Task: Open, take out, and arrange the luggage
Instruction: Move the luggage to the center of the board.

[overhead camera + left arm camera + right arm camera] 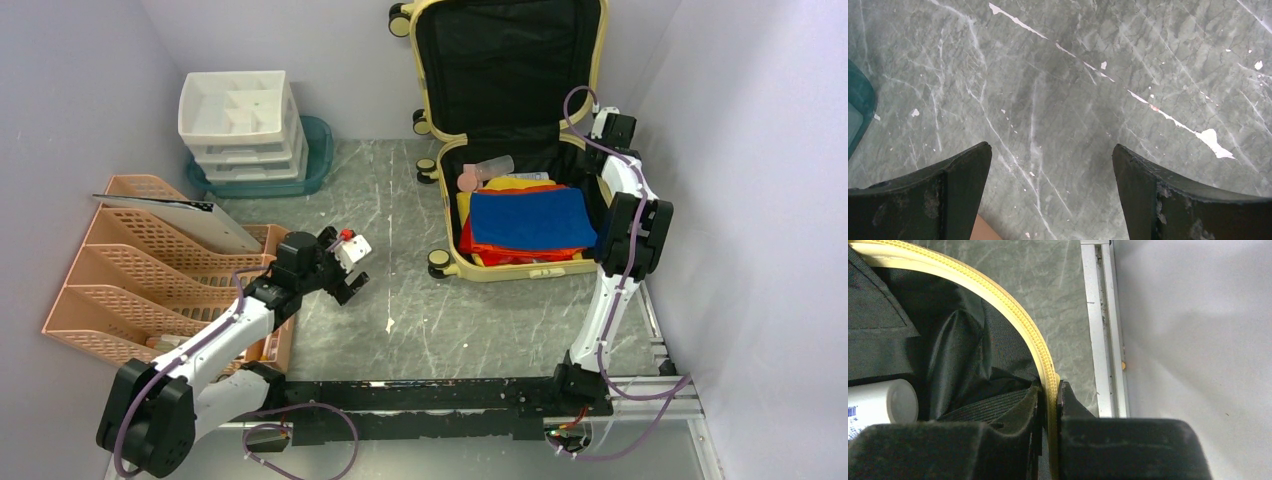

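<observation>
While tight on luggage (1018,322), right pincer (1050,390).

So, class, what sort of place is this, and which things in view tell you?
Most likely a robot lab test cell: plain walls box in a marble-pattern table, two arms are bolted to a rail at its near edge, and the open luggage and file rack look like staged props.
</observation>
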Available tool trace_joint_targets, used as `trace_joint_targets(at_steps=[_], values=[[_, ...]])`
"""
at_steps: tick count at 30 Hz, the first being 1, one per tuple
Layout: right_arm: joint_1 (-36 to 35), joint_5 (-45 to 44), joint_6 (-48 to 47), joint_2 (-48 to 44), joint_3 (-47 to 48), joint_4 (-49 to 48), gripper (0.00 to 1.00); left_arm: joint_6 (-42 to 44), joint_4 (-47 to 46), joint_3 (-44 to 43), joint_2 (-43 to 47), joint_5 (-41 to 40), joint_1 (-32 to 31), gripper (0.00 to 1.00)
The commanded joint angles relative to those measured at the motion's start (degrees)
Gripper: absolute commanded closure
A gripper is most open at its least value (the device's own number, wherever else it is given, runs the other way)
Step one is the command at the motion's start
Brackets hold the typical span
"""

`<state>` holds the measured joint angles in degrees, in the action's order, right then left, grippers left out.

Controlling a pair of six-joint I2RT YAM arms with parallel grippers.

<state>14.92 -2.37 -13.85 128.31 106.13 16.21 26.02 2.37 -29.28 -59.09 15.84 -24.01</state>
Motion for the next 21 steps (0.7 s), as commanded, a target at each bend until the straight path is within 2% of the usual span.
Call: trace_joint_targets(at_steps=[1,21], values=[[8.6,-16.0,-0.4,3.4,-0.5,-5.7,1.00,-0.8,-1.9,-1.0,-0.4,1.1,0.3,0.05],[12.6,-19.6,-1.1,3.7,-0.9,-7.7,1.00,-1.2,-1.9,-1.2,-0.7,0.3,0.5,0.05]])
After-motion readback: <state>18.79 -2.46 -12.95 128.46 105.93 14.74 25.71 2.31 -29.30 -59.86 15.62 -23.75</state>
